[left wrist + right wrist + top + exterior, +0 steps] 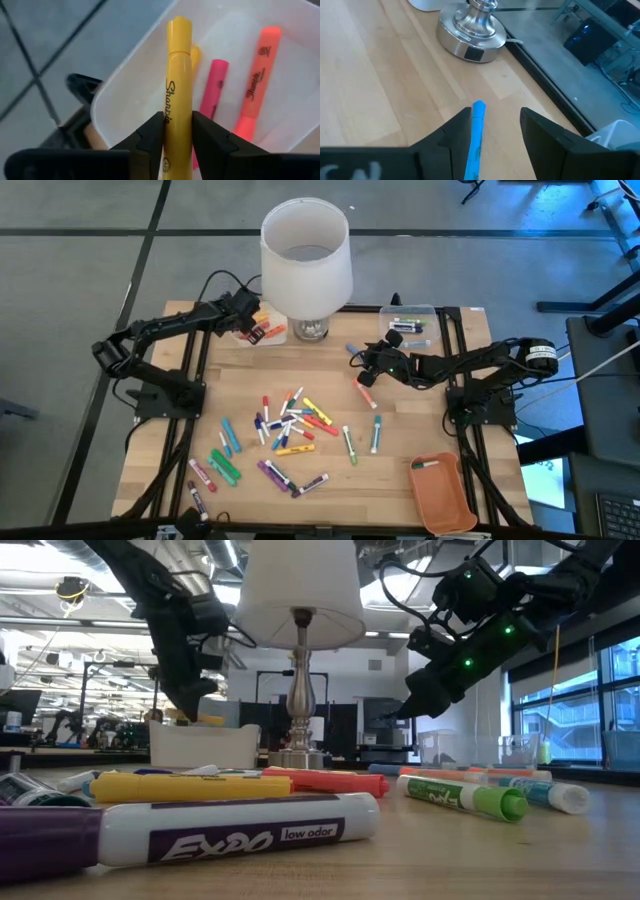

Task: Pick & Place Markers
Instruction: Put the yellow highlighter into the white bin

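Note:
Many coloured markers (285, 430) lie scattered on the middle of the wooden table. My left gripper (177, 120) is at the far left, over a white bin (130, 65), and is shut on a yellow highlighter (179, 65). The bin holds pink, orange and yellow markers. My right gripper (495, 117) is open near the lamp base (470, 30) and raised above the table in the low view (400, 712). A blue marker (478, 125) shows between its fingers, close beside one of them. My left gripper pinches the yellow highlighter's barrel (178, 107) between its two fingers. The highlighter lies across the fingers, roughly level above the white bin. It is lifted clear, above the markers in the bin. My right gripper: no finger touches the blue marker.
A white-shaded lamp (305, 255) stands at the far middle. A clear bin (410, 323) with markers sits at the far right. An orange tray (443, 493) lies at the near right corner. A lone orange marker (365, 392) lies near my right gripper.

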